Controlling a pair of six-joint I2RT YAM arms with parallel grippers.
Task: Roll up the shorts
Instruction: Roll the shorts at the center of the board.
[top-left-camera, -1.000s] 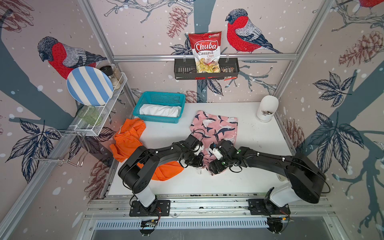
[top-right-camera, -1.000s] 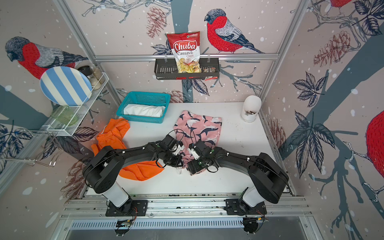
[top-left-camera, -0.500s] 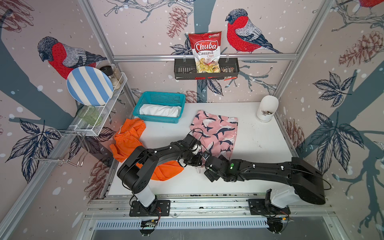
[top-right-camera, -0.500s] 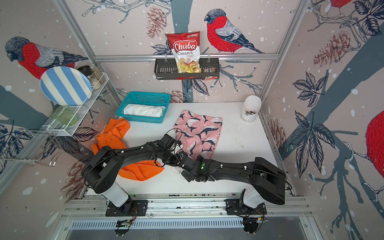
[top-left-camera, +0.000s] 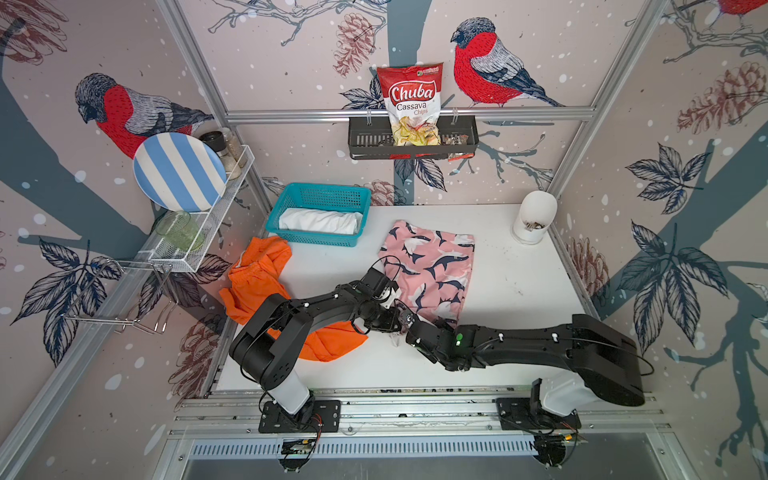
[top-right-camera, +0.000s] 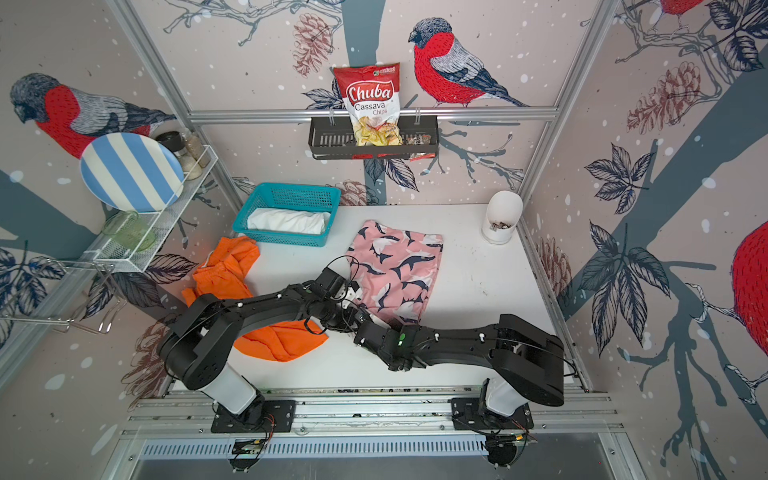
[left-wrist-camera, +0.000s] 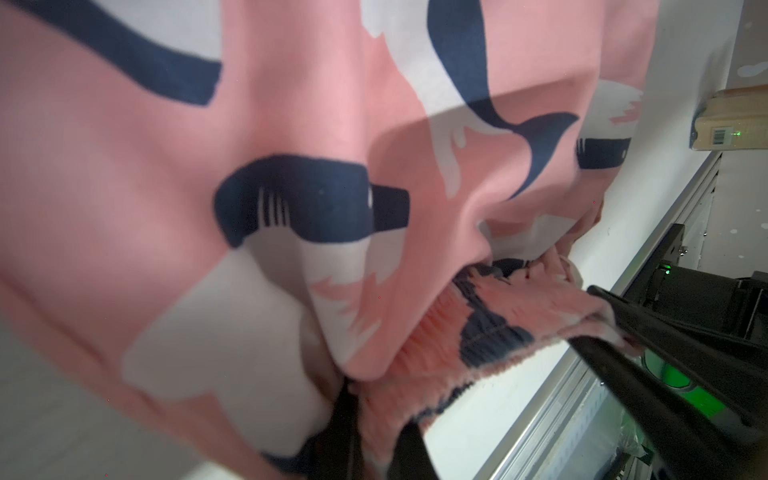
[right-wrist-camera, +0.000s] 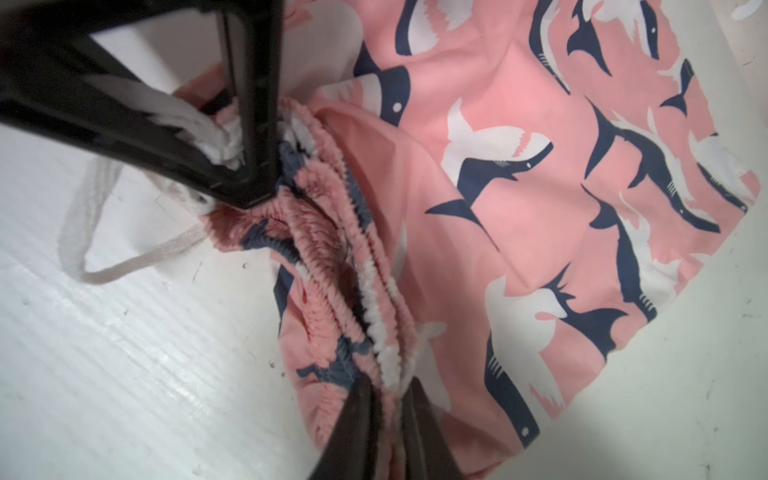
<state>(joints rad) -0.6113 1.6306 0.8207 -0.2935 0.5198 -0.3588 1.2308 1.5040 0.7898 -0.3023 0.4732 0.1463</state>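
White tabletop (top-left-camera: 519, 291), bird wallpaper all round, and the action is at centre frame in both top views. Pink shorts (top-left-camera: 432, 266) lie spread out, their waistband (right-wrist-camera: 332, 232) bunched at the lower-left corner.

Big change: the right gripper (right-wrist-camera: 388, 399), gaping a second ago, has swung in low and snapped closed on that gathered band, which the right wrist view shows pinched between its tips. Left gripper (right-wrist-camera: 247, 183) is clenched on the same band just beside it, with the drawstring (right-wrist-camera: 95, 232) trailing loose on the tabletop.

So both claws now own one edge, and I'd call that the setup for the first turn of the roll.

Orange shorts (top-left-camera: 257, 270) wait crumpled at left of frame. White shorts (top-left-camera: 320, 220) already sit bundled in the basket (top-left-camera: 320, 189).
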